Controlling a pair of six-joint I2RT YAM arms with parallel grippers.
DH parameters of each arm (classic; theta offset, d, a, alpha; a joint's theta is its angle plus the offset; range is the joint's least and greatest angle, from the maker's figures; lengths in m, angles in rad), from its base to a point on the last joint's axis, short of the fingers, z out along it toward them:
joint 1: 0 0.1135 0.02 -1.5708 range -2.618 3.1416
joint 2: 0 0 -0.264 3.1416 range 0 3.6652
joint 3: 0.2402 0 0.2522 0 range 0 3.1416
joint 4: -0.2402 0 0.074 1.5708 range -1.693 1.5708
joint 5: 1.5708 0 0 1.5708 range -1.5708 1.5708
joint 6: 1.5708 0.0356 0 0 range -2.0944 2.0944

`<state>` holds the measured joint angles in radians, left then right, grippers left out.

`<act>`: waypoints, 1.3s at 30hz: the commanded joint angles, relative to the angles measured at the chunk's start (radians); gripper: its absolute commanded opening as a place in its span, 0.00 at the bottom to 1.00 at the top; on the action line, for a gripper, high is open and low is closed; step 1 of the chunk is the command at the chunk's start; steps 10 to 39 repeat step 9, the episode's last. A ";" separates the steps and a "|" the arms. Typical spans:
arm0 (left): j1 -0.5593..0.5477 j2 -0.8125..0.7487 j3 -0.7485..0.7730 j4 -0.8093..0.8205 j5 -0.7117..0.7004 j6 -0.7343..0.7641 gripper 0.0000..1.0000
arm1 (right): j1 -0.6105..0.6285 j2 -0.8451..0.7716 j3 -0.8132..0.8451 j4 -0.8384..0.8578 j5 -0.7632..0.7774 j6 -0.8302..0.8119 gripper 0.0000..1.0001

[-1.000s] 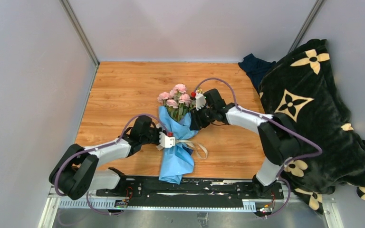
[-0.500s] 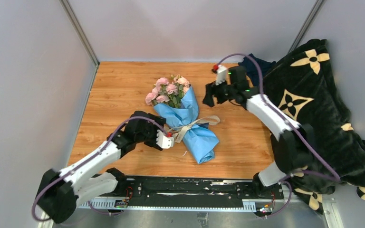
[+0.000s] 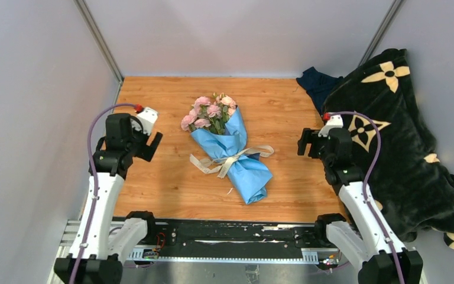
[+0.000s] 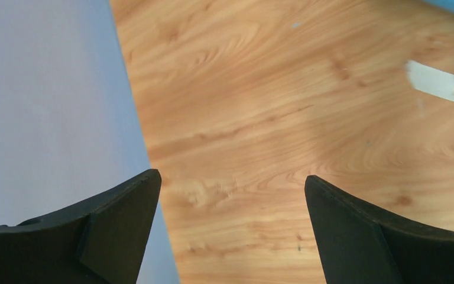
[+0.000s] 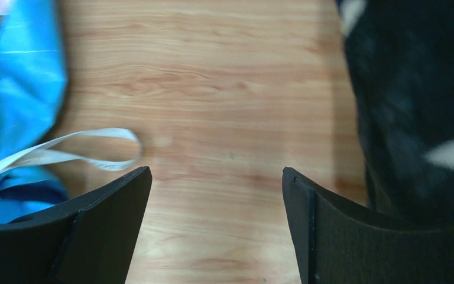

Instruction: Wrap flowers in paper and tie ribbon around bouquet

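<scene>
Since the bouquet [image 3: 229, 148] lies on the surface [image 3: 165, 100] with the ribbon [image 3: 253, 151] tied round its waist, and left claw [image 4: 230, 189] and right claw [image 5: 216, 177] hover spread and empty, well apart from it, tying appears finished; only a knot check seems called for.

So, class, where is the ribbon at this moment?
In the top view the ribbon is tied around the middle of the bouquet, which lies near the centre of the table. Its loose ends trail onto the wood on both sides.
</scene>
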<state>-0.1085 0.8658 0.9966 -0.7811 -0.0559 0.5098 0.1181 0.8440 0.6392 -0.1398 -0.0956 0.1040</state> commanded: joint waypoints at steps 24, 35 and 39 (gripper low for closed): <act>0.199 0.046 -0.429 0.627 0.105 -0.382 1.00 | -0.012 -0.033 -0.178 0.243 0.367 0.137 0.88; 0.199 0.046 -0.429 0.627 0.105 -0.382 1.00 | -0.012 -0.033 -0.178 0.243 0.367 0.137 0.88; 0.199 0.046 -0.429 0.627 0.105 -0.382 1.00 | -0.012 -0.033 -0.178 0.243 0.367 0.137 0.88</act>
